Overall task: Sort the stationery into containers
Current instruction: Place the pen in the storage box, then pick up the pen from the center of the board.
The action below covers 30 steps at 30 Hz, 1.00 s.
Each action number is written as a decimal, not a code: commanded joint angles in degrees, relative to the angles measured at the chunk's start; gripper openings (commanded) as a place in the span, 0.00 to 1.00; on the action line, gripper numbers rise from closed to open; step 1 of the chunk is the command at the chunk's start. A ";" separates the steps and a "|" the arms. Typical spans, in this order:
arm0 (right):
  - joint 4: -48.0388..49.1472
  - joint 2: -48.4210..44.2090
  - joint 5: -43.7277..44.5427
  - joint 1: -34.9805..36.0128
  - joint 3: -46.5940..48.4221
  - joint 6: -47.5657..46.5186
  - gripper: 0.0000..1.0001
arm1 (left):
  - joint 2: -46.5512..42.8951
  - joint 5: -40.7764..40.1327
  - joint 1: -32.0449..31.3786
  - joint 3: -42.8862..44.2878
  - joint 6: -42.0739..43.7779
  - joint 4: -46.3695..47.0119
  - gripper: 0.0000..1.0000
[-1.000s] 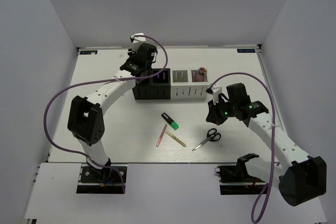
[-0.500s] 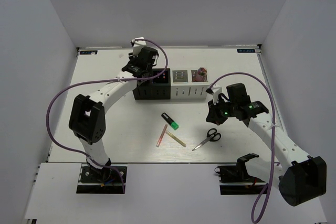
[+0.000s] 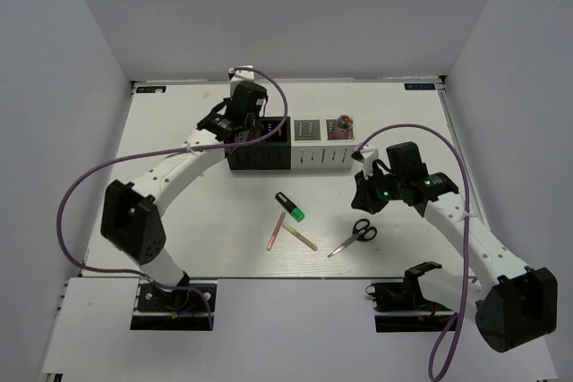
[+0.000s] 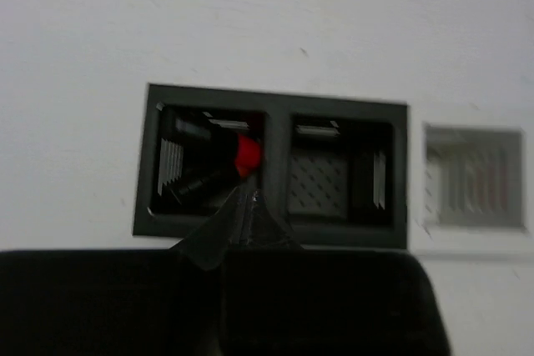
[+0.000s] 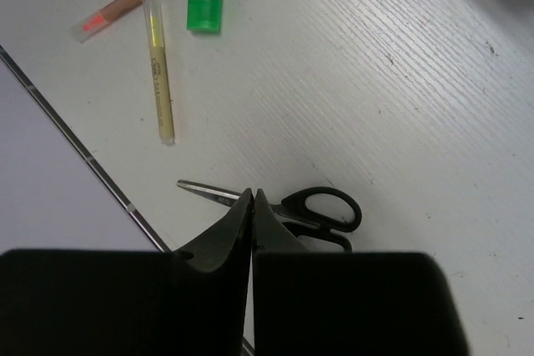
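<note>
Four containers stand in a row: two black ones (image 3: 260, 151) and two white ones (image 3: 322, 145). The left black box (image 4: 204, 164) holds a black marker with an orange-red cap (image 4: 246, 154). The second black box (image 4: 340, 177) looks empty. The right white box holds a pink-capped tube (image 3: 342, 123). My left gripper (image 4: 247, 198) is shut and empty above the black boxes (image 3: 243, 127). On the table lie a green-capped marker (image 3: 290, 207), a pink pencil (image 3: 275, 232), a pale stick (image 3: 300, 237) and black-handled scissors (image 3: 354, 237). My right gripper (image 5: 253, 194) is shut and empty above the scissors (image 5: 321, 210).
The table's front edge (image 5: 75, 143) runs close to the pale stick (image 5: 158, 72) and the pink pencil (image 5: 125, 3). White walls enclose the table at the back and both sides. Purple cables loop off both arms.
My left arm's elbow has swung out to the left and its wrist has shifted slightly toward the near side over the black boxes. The right arm has not moved.
</note>
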 commanded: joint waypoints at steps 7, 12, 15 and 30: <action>0.11 -0.09 4.69 0.10 0.36 -2.14 0.55 | -11.52 25.19 -7.12 -11.16 -13.85 -16.20 0.56; 2.21 1.40 13.05 0.10 -0.08 -1.08 0.00 | -11.00 20.10 -13.19 -17.58 -19.83 -12.52 0.72; 2.40 1.58 13.15 -0.07 -0.43 -0.55 0.00 | -9.07 18.60 -13.81 -18.73 -23.17 -10.32 0.71; 1.96 0.71 11.30 0.01 -0.34 -0.82 0.00 | 4.90 16.05 -17.41 -18.03 -35.13 -1.69 0.66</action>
